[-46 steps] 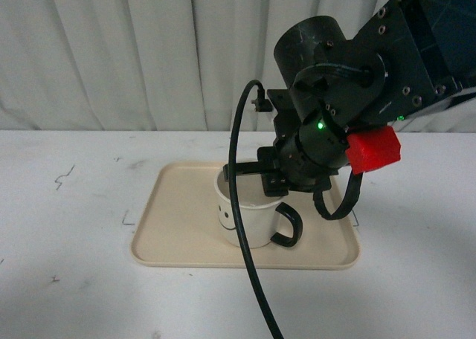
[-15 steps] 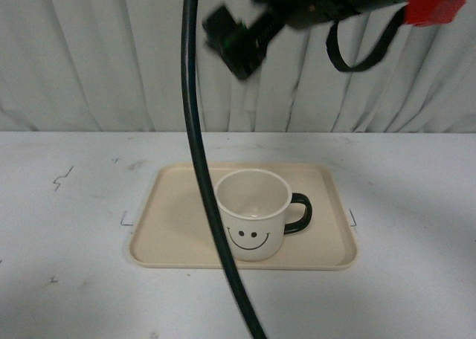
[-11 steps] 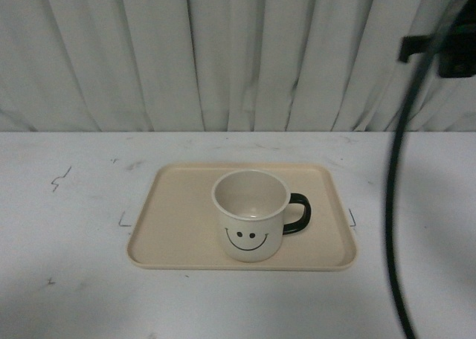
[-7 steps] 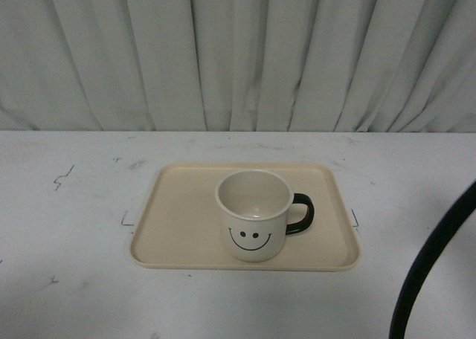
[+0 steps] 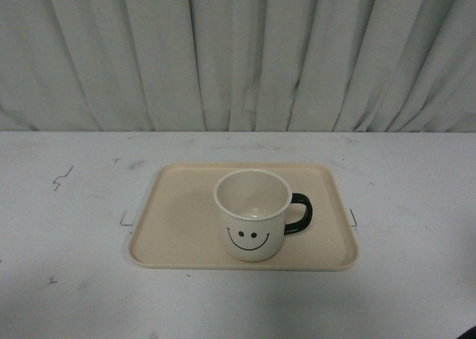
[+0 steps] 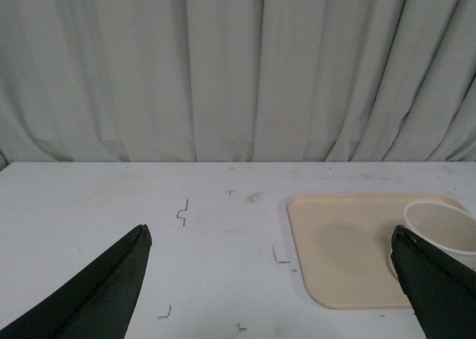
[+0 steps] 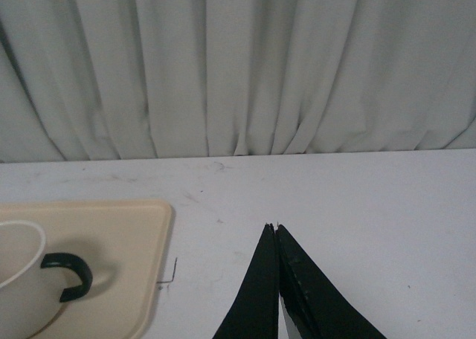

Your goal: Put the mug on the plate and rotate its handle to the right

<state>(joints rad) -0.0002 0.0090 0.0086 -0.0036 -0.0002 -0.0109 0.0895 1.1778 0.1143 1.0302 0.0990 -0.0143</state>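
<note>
The cream-white mug (image 5: 251,215) stands upright on the beige plate (image 5: 178,216), its smiley face turned toward the front camera. Its black handle (image 5: 300,213) points to the right. Neither arm shows in the front view. In the left wrist view my left gripper (image 6: 269,239) is open over bare table, with the plate (image 6: 338,239) and the mug's rim (image 6: 439,224) off to one side. In the right wrist view my right gripper (image 7: 275,227) is shut with nothing in it, apart from the plate (image 7: 111,227), the mug (image 7: 16,268) and the handle (image 7: 68,273).
The white table (image 5: 67,205) carries small black corner marks (image 5: 125,220) beside the plate. A pale pleated curtain (image 5: 238,56) hangs along the far edge.
The right arm let go of the mug, rose and swung off to the right out of the front view, its cable following. The mug stays on the plate, handle to the right.
</note>
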